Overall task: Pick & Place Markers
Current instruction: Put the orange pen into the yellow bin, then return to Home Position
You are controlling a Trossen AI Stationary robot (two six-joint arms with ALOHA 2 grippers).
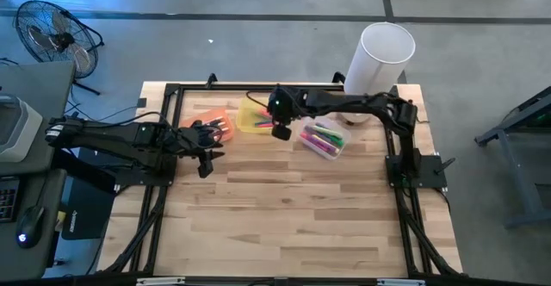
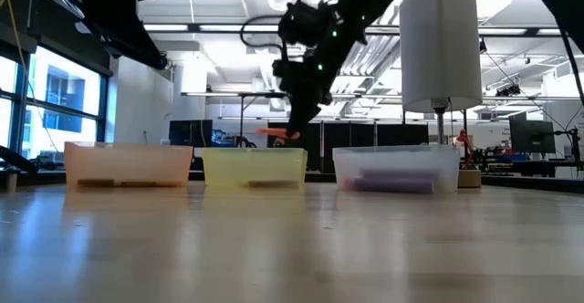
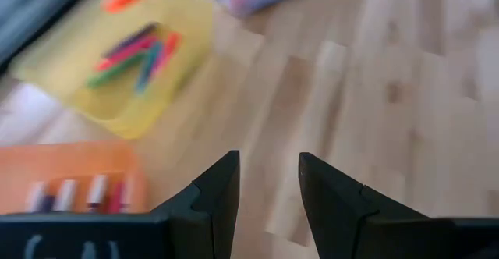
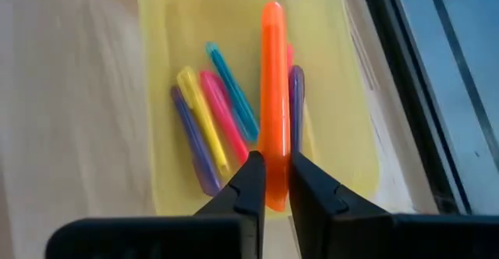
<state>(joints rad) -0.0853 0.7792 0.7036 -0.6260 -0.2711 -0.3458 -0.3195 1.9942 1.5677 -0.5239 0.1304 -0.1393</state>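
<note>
Your right claw [image 4: 270, 182] is closed on an orange marker [image 4: 272, 95], pinching it near one end so that most of the pen sticks out past the fingertips. In the high view that claw [image 1: 280, 131] sits in the upper middle of the frame, over the yellow bin [image 1: 255, 116]. In the low view it hangs above the bin's rim, left of centre, with the orange marker [image 2: 276, 131] held clear of the bin [image 2: 254, 168].

Under the held pen, the right wrist view shows the yellow bin [image 4: 168, 25] with loose markers [image 4: 226, 107] lying on its floor: purple, yellow, pink and teal, with another purple one just beside the orange pen.

Your left claw [image 3: 269, 193] is open and holds nothing, its two dark fingers [image 3: 218, 189] standing apart over bare tabletop [image 3: 390, 134]. In the high view you see it [image 1: 205, 139] left of centre, beside the orange bin [image 1: 213, 127], which holds markers of its own [image 3: 78, 195] in the lower left of the left wrist view.

The clear bin [image 1: 324, 139] lies right of the yellow one in the high view, filled with green, pink and purple markers [image 1: 322, 136]. A white cylinder [image 1: 379, 60] stands at the upper right of the tabletop [image 1: 293, 208].
</note>
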